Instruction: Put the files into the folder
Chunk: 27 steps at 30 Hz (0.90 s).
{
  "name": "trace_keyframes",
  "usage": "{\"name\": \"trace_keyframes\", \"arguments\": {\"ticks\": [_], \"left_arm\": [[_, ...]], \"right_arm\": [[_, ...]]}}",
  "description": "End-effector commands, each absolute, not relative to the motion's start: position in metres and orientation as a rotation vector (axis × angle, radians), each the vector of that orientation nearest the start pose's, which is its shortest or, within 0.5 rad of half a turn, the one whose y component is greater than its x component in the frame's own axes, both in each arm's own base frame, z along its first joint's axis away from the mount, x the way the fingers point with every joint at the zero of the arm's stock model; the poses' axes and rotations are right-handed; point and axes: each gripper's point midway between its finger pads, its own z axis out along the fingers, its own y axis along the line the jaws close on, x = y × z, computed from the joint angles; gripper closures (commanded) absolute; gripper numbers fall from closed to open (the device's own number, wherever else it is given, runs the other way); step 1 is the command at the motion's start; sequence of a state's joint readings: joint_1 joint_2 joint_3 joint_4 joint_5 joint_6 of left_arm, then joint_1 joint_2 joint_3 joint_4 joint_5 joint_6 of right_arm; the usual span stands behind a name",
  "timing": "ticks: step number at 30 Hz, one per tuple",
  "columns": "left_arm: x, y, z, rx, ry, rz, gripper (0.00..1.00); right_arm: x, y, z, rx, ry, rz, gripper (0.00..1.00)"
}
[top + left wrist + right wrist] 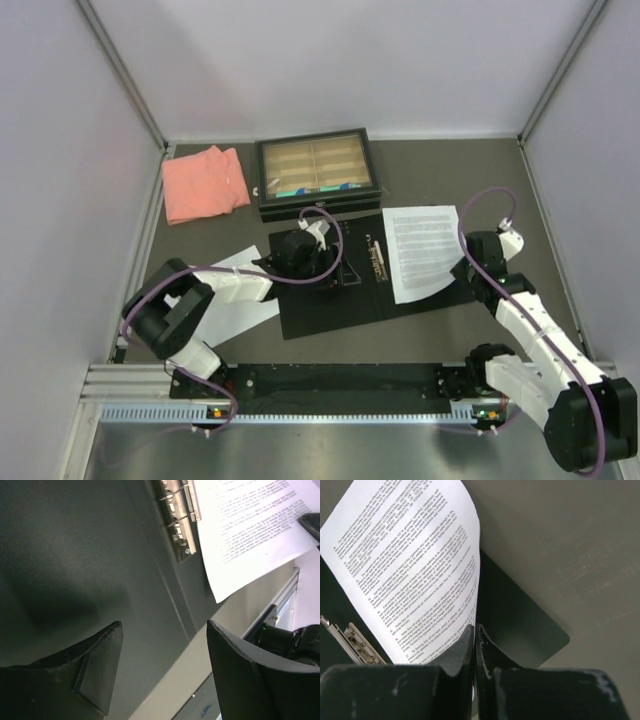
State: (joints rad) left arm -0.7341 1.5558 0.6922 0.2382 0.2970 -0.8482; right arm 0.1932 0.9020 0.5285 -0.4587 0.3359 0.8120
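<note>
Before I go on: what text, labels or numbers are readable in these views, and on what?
Printed sheet: lines of small black print, too small and blurred to quote.
Folder, black inside: no writing visible; its metal ring clip shows no readable marking.
Black-framed tray: no legible label.
Nothing else carries text that can be read.

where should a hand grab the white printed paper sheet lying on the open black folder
Take the white printed paper sheet by its near right edge, coming in from the right. That edge curls up off the open black folder, so both faces can be pinched; the right hand is shut on it there. The opposite edge sits close beside the metal ring clip.
</note>
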Motion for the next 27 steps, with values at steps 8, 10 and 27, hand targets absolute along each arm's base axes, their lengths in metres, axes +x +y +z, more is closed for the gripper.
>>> {"name": "trace_keyframes", "arguments": {"ticks": [8,10,27], "left_arm": [[0.239,-0.338,0.055,0.071,2.386,-1.161,0.30],[0.239,-0.338,0.053,0.073,2.391,-1.160,0.30],[0.238,-0.341,0.052,0.082,2.389,-1.177,0.31]], "right_arm": [[0.264,0.045,0.081,0.715,2.224,0.266,1.00],[0.263,0.047,0.082,0.712,2.233,0.308,1.00],[0.267,0.041,0.082,0.534,2.292,0.273,1.00]]}}
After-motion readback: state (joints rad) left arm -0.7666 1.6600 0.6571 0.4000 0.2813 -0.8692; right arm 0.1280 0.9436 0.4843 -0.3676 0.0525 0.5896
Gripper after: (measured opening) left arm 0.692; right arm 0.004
